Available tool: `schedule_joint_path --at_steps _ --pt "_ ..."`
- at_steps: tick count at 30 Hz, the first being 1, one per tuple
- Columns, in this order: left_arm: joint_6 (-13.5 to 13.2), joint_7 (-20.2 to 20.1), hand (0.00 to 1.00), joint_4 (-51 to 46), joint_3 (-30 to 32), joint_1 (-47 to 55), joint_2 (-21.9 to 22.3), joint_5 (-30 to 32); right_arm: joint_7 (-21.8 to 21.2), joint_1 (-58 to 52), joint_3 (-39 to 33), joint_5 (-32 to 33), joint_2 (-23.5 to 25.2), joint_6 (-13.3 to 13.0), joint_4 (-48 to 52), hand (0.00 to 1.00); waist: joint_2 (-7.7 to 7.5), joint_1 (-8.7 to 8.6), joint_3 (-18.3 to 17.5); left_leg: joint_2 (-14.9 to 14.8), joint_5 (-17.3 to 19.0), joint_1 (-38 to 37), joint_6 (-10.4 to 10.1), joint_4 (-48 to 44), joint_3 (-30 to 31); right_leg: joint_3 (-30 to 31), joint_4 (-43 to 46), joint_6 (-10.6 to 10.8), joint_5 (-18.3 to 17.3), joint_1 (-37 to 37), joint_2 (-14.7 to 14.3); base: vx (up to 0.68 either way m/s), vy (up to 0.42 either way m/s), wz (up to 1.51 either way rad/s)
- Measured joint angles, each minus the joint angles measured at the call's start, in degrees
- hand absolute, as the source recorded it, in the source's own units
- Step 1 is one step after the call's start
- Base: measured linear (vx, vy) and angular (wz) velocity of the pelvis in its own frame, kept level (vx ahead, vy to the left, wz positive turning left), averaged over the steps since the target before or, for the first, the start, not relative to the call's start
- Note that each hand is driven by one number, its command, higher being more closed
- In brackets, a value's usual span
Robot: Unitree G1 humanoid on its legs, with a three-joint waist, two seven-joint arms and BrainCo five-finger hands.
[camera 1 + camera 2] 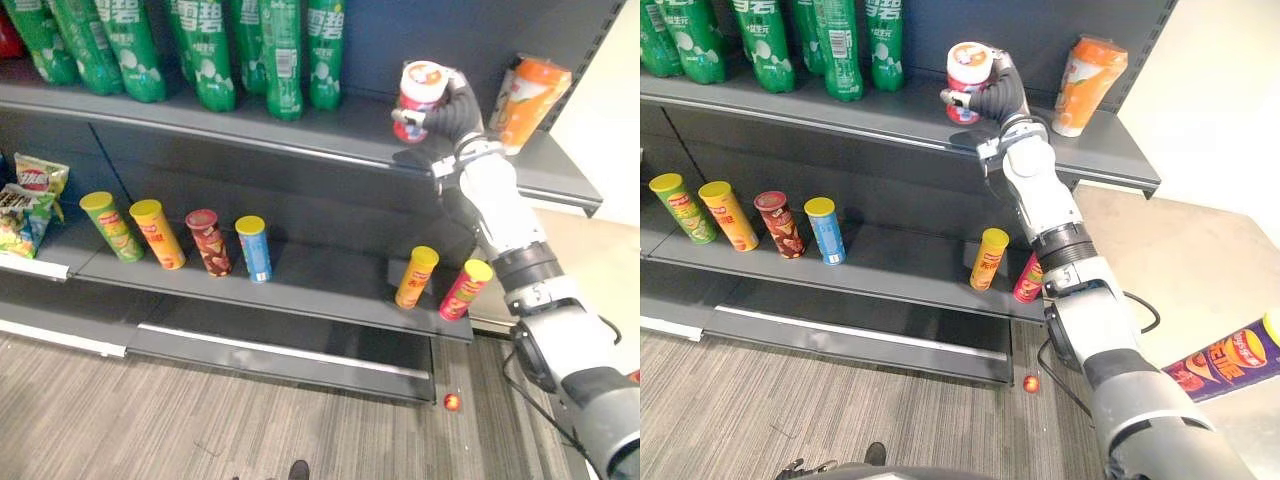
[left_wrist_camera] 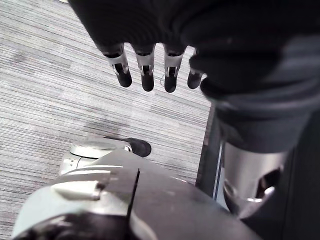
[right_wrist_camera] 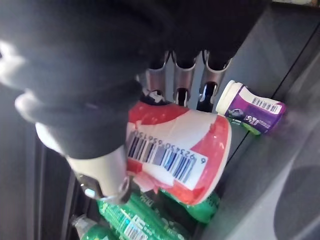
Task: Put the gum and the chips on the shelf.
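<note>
Holding the red-and-white gum tub (image 1: 420,88) upright in the curled fingers of the right hand (image 1: 455,112), at the front edge of the upper shelf (image 1: 330,135), between the green bottles (image 1: 283,55) and the orange pack (image 1: 530,98); cannot tell whether resting on the board or just above it. Probably needs only lowering straight down and letting go, minding the purple tub (image 3: 252,111) standing upright just beyond the fingers. After that, likely on to what looks like a chips can (image 1: 1228,362) standing on the beige table well off to the right, nearer the right arm, with the left hand (image 2: 147,70) hanging slack-fingered and empty.
</note>
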State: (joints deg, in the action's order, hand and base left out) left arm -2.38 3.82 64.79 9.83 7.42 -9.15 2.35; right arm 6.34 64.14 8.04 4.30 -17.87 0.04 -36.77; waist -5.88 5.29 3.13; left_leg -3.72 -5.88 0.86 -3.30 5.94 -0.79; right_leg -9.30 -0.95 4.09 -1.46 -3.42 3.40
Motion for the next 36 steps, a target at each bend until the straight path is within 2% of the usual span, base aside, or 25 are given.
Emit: schedule_joint_path --at_steps 5,20,21,26,36 --pt "0.0 0.3 0.0 -0.3 -0.7 -0.9 0.0 -0.1 0.8 2.6 -3.4 -2.1 0.9 0.9 -4.5 1.0 -0.18 0.22 1.8 0.0 -0.1 0.1 -0.1 0.0 0.1 -0.1 0.0 0.0 0.0 0.0 0.0 0.0 -0.002 0.01" --pt "0.0 0.4 0.0 -1.1 -2.9 -1.7 -0.1 -0.1 0.6 3.0 -3.7 -5.0 1.2 1.3 -7.0 1.0 0.0 0.3 3.4 -0.2 -0.1 0.1 -0.1 0.0 -0.1 0.0 -0.1 0.0 0.0 0.1 -0.2 0.0 0.0 0.0" --pt "0.0 0.4 0.0 -1.2 -2.9 -1.6 -0.1 -0.1 0.6 3.0 -3.7 -5.6 1.2 1.2 -7.0 0.0 0.09 0.37 3.6 -0.1 0.0 0.0 -0.2 0.0 -0.1 0.0 -0.1 0.0 0.0 0.1 -0.2 0.0 0.0 0.0" --pt "-0.1 0.5 0.0 -2.8 -3.1 -1.5 0.1 -0.2 0.7 3.0 -3.9 -5.7 1.6 0.6 -6.7 0.0 0.41 0.39 5.7 0.2 0.2 -0.1 -0.4 0.0 -0.3 0.0 0.0 0.1 -0.1 0.0 0.1 0.0 0.0 0.0" --pt "-0.1 0.8 0.0 -3.2 -3.3 -1.5 0.0 -1.7 0.7 3.0 -5.5 -6.1 2.5 0.1 -6.9 0.0 0.28 0.52 6.6 0.8 0.7 -1.3 -0.1 0.0 -1.1 0.4 -0.1 0.4 -0.4 -1.0 0.8 0.0 -0.001 -0.01"
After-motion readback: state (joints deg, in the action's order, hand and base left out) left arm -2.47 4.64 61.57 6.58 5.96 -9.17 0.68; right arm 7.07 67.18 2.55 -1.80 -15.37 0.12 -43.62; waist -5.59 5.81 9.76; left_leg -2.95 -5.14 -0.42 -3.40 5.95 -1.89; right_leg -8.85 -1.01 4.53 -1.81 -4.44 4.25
